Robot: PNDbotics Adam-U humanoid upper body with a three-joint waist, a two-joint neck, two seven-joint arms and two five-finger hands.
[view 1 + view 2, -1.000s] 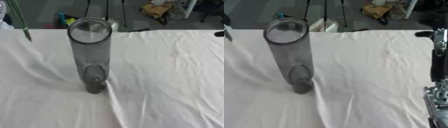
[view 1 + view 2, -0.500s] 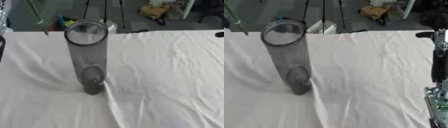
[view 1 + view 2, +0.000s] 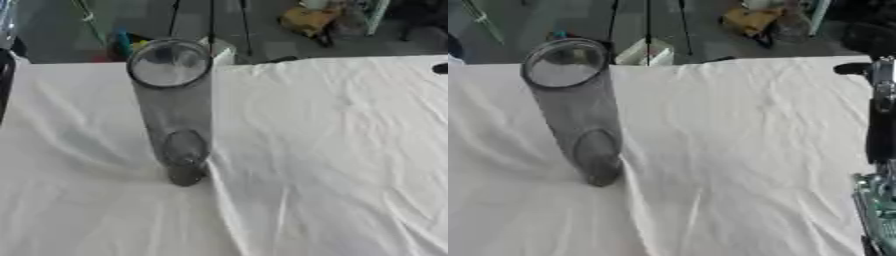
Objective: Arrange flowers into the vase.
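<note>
White, creased cloth (image 3: 332, 150) covers the table, and beyond its far edge lies a dim floor with tripod legs (image 3: 210, 22) and yellow clutter (image 3: 306, 20). A tall clear glass vase (image 3: 175, 115) stands upright left of centre, holding nothing — its round mouth faces the camera. A thin green stem (image 3: 483, 20) shows at the upper left, well apart from the vase. The right arm (image 3: 878, 125) runs down the right edge; whether either hand is open or closed I cannot tell.
</note>
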